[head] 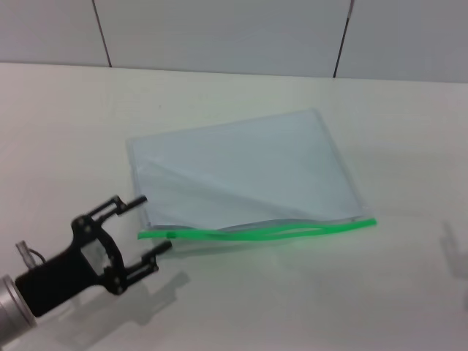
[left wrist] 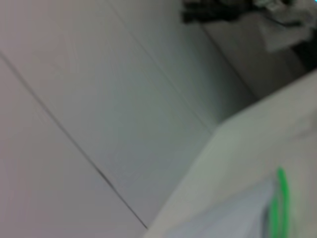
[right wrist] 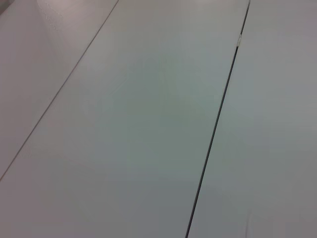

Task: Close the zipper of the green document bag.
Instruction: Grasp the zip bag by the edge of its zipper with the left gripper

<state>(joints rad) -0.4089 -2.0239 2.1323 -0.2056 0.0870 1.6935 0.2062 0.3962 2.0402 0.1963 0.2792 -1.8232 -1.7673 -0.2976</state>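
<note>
The green document bag (head: 245, 168) lies flat on the white table, a translucent pale pouch. Its zipper (head: 256, 232) runs as a bright green strip along the near edge, with the two sides parted in the middle. A small slider tab (head: 170, 234) sits at the strip's left end. My left gripper (head: 150, 223) is open just left of that end, one finger by the pouch's left edge and the other below the strip. The left wrist view catches a blurred piece of the zipper (left wrist: 282, 198). My right gripper is out of the head view.
The white table (head: 66, 124) spreads around the pouch on all sides. A panelled wall (head: 219, 33) rises behind its far edge. A faint shadow (head: 455, 252) falls at the right edge of the table.
</note>
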